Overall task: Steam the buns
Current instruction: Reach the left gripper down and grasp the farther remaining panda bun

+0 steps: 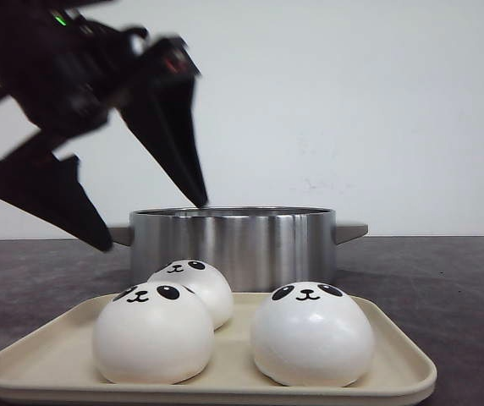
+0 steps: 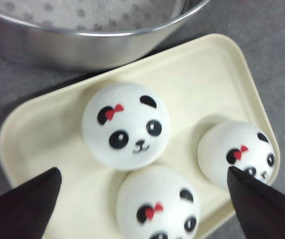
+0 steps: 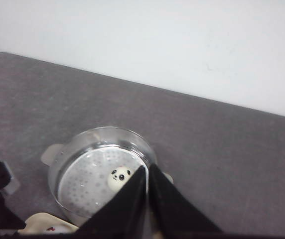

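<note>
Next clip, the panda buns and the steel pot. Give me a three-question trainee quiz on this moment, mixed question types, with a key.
1. How many glossy white panda-faced buns lie on the cream rectangular tray?
2. True or false: the round stainless steel pot with the perforated steamer floor is empty.
3. Which tool is spread open above the tray? A) left tool B) right tool

Key
1. Three: one nearest the pot, one beside it, one at the near edge.
2. False. The right wrist view shows one panda bun already inside.
3. A. The left tool is open with nothing between its fingers; the right tool is shut, held back from the pot.
</note>
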Controlling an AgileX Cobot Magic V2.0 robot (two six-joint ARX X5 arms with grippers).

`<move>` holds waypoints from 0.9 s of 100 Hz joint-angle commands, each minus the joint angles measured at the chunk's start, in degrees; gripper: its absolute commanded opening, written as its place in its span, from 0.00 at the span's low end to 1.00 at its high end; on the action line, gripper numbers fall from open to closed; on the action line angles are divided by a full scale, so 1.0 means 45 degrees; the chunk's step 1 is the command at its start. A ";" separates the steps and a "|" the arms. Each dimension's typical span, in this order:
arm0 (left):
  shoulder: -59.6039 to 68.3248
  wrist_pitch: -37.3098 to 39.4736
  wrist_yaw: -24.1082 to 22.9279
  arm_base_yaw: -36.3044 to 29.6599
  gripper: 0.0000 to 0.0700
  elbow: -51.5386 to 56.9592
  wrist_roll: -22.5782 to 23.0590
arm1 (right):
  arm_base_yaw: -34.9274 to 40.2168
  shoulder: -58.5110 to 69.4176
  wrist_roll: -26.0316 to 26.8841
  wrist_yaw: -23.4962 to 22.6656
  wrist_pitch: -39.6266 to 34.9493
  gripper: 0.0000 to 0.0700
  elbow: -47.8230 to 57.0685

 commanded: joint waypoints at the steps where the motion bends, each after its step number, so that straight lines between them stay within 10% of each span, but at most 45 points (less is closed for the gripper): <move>1: 0.0656 0.0155 -0.0053 -0.0175 1.00 0.0588 -0.0102 | 0.0155 0.0005 0.0418 0.0151 -0.0058 0.00 0.0223; 81: 0.4867 -0.1787 -0.0675 -0.0374 1.00 0.3104 0.0146 | 0.0155 -0.0160 0.1185 0.0782 -0.1107 0.00 0.0223; 90: 0.4930 -0.1744 -0.0680 -0.0374 0.83 0.3104 0.0146 | 0.0155 -0.0160 0.1185 0.0816 -0.1103 0.00 0.0223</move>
